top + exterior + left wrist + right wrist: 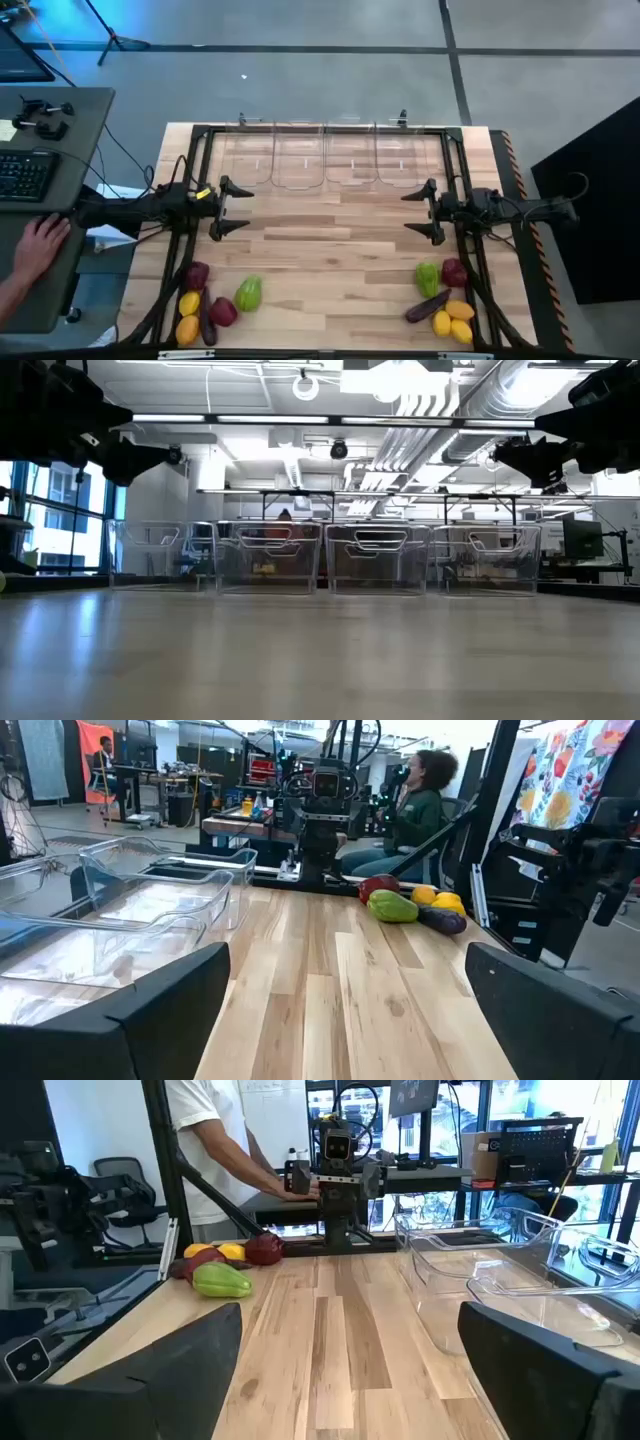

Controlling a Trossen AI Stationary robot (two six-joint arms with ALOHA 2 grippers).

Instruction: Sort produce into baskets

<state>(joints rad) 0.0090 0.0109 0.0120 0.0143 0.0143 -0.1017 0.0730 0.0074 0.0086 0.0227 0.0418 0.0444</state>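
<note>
Four clear plastic baskets [325, 158] stand in a row at the table's far edge; they also show in the low view [375, 558]. One pile of produce lies at the near left: a green pepper [248, 293], dark red ones [196, 275], yellow and orange ones [188, 318] and an eggplant [207, 325]. A second pile lies at the near right: a green pepper [428, 279], a dark red one [454, 271], an eggplant [428, 306] and yellow ones [452, 322]. My left gripper [235, 208] is open and empty above the table's left middle. My right gripper [418, 210] is open and empty above the right middle.
A black metal frame [195, 180] runs around the table. A person's hand [40, 240] rests at a desk with a keyboard [22, 172] left of the table. Bare wood [330, 250] lies between the two grippers. People show in the room behind in both wrist views.
</note>
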